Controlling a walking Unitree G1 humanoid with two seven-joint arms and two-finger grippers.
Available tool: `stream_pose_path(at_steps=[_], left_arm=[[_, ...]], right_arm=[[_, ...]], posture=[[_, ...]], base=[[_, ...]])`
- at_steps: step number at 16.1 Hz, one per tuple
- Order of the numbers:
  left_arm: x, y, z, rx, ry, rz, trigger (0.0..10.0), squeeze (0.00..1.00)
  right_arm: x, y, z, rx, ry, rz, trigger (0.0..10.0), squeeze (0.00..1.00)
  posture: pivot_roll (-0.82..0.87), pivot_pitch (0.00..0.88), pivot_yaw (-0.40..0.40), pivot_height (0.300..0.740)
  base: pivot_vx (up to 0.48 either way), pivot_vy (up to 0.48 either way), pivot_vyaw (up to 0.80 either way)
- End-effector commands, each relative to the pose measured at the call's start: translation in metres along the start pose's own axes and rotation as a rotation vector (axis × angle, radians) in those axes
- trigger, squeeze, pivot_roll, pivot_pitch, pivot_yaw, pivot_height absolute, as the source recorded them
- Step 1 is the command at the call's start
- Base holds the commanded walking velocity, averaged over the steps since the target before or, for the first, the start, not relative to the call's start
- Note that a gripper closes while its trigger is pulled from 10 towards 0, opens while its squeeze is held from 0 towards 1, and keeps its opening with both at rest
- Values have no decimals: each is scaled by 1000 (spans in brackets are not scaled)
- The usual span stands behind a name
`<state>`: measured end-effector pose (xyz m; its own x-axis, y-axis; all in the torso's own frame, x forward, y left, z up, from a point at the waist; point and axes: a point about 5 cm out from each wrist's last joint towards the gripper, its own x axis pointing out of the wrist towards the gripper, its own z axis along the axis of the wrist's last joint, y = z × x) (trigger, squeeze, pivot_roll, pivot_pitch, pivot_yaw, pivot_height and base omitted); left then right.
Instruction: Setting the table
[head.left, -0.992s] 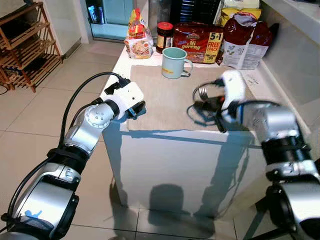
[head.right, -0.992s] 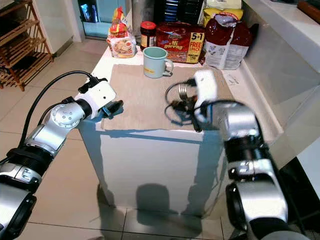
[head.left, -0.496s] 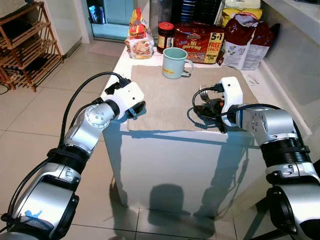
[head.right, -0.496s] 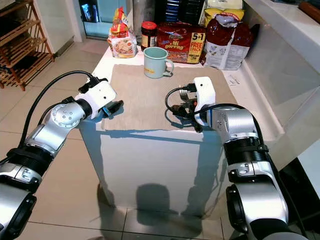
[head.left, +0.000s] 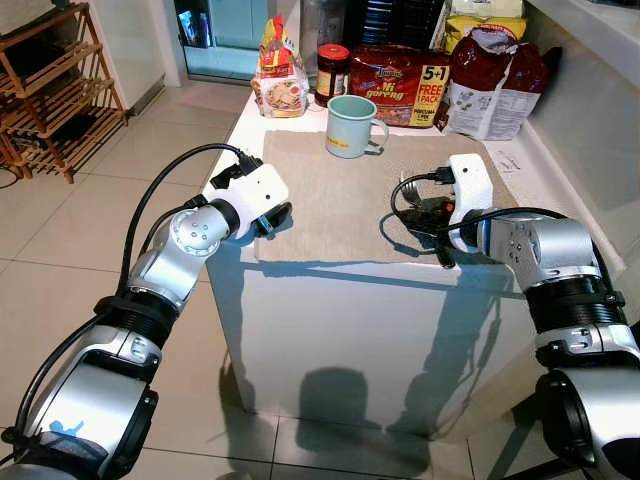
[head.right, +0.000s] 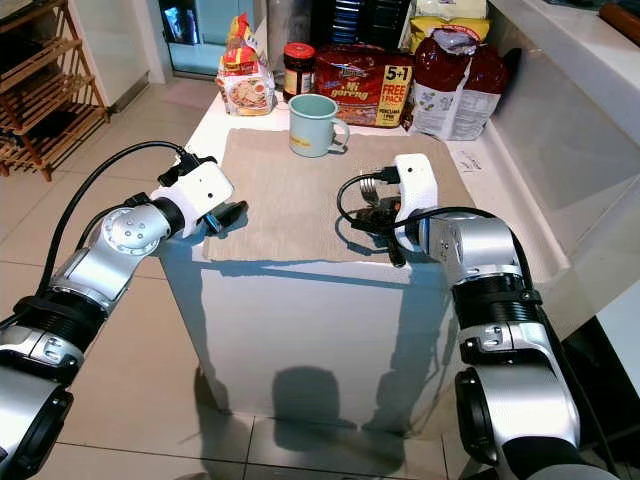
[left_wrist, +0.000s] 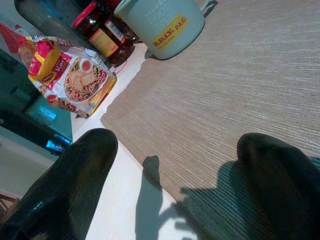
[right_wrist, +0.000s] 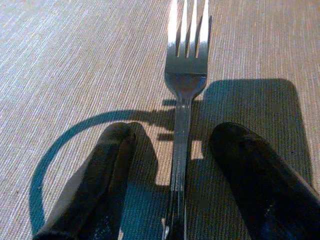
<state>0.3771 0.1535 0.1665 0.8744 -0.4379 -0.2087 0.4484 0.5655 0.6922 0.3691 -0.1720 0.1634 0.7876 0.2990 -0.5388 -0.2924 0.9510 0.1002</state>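
Observation:
A beige placemat (head.left: 330, 195) covers the white counter (head.left: 250, 110). A pale green mug (head.left: 349, 127) stands at the mat's far edge. A silver fork (right_wrist: 185, 75) lies flat on the mat's right part, tines pointing away from me. My right gripper (right_wrist: 177, 135) rests low over the fork's handle, open, with one black finger (right_wrist: 107, 165) on each side of it and a gap showing. My left gripper (head.left: 272, 218) is open at the mat's near left corner, with nothing between its fingers (left_wrist: 85, 170).
Along the counter's back stand a noodle packet (head.left: 278, 85), a dark jar (head.left: 330, 72), a red noodle multipack (head.left: 398, 85) and a red bag (head.left: 490, 85). A wooden rack (head.left: 50, 90) stands on the tiled floor at far left. A white ledge (head.left: 590, 110) rises on the right.
My right wrist has stopped swinging and settled slightly to the right over the fork on the mat. The left arm has not moved.

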Motion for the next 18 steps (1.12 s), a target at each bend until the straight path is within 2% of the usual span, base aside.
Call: stream_pose_path(at_steps=[1, 14, 17, 18], left_arm=[[-2, -6, -9, 6, 45, -35, 10000, 0], [-1, -5, -7, -3, 36, -31, 10000, 0], [-1, -5, -7, -3, 36, -30, 10000, 0], [-1, -5, -7, -4, 33, -26, 10000, 0]], right_arm=[[-1, -10, -7, 28, 44, -39, 0, 0], [0, -11, -6, 38, 24, -55, 0, 0], [-4, -17, 6, 62, -66, -99, 0, 0], [-8, -18, 17, 94, -155, -96, 0, 0]], posture=[[30, 0, -54, 740], [33, 0, -56, 740], [34, 0, -56, 740], [34, 0, -56, 740]], base=[[0, 0, 0], [0, 0, 0], [0, 0, 0], [0, 0, 0]])
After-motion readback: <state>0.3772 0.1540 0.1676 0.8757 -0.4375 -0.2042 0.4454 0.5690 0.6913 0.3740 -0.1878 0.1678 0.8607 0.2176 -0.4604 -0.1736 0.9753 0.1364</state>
